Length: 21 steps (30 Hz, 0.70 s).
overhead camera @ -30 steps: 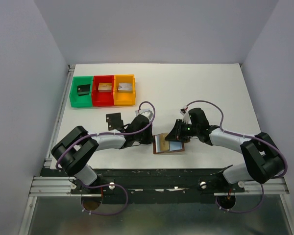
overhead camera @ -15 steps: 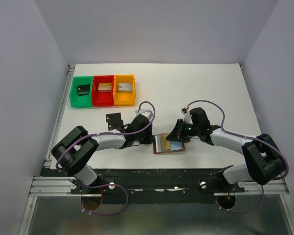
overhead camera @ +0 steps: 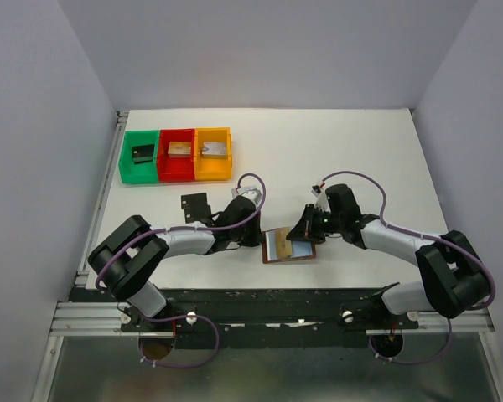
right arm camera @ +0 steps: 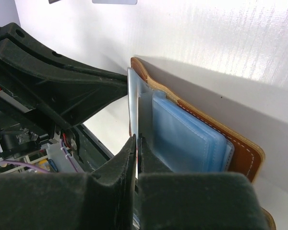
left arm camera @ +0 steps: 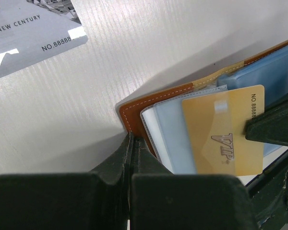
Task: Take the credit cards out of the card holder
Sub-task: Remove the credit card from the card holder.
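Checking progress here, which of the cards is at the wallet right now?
The gold VIP card, lying across the open brown wallet; the grey card lies apart from it on the table.

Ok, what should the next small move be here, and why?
Probably the right gripper should draw the gold card toward its own side, clear of the card holder. It looks shut on the card's edge, much of the card already shows bare over the clear sleeves, and the left gripper is shut on the holder's leather corner, which should keep it from sliding.
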### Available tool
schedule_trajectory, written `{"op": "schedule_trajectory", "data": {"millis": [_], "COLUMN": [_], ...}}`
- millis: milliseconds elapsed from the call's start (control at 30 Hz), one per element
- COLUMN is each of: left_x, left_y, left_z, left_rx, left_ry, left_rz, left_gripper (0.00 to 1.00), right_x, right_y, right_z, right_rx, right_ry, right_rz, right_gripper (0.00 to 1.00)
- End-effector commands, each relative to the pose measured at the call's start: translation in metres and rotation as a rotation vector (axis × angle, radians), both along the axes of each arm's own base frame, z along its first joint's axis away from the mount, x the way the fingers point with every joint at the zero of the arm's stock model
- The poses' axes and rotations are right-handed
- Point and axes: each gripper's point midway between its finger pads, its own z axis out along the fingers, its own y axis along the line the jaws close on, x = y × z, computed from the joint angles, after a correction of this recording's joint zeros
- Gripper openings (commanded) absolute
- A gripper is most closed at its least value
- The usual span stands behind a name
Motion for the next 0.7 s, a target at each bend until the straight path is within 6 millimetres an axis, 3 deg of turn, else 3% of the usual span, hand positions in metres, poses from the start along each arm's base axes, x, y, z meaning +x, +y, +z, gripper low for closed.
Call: {"op": "schedule_trajectory", "data": {"millis": [0, 100, 367, 567, 600, 667], "left_x": [-0.021, -0.022, -0.021, -0.018, -0.018, -0.014], "left_y": [0.024, 0.023, 0.024, 0.02, 0.017, 0.011], "left_z": [-0.031, -0.03, -0.029, -0.01, -0.005, 0.009], "left_rx": [0.125, 0.123, 0.124, 0.073, 0.061, 0.034], "left_ry": [0.095, 0.09, 0.089, 0.026, 0.016, -0.013], "left_rz": [0.002, -0.001, 0.002, -0.018, -0.027, -0.048], "left_gripper": [0.0, 0.0, 0.0, 0.0, 0.02, 0.29], "right_x": [0.001, 0.001, -0.001, 0.004, 0.006, 0.007], "right_y": [-0.007, -0.012, -0.035, -0.056, -0.057, -0.058], "right_z": [0.0, 0.0, 0.002, 0.029, 0.036, 0.05], "right_rx": [-0.018, -0.03, -0.102, -0.202, -0.205, -0.203], "right_ry": [-0.025, -0.026, -0.024, -0.131, -0.158, -0.198], "right_rz": [-0.016, -0.027, -0.062, -0.081, -0.073, -0.059], "right_gripper": [0.08, 0.01, 0.0, 0.0, 0.0, 0.0]}}
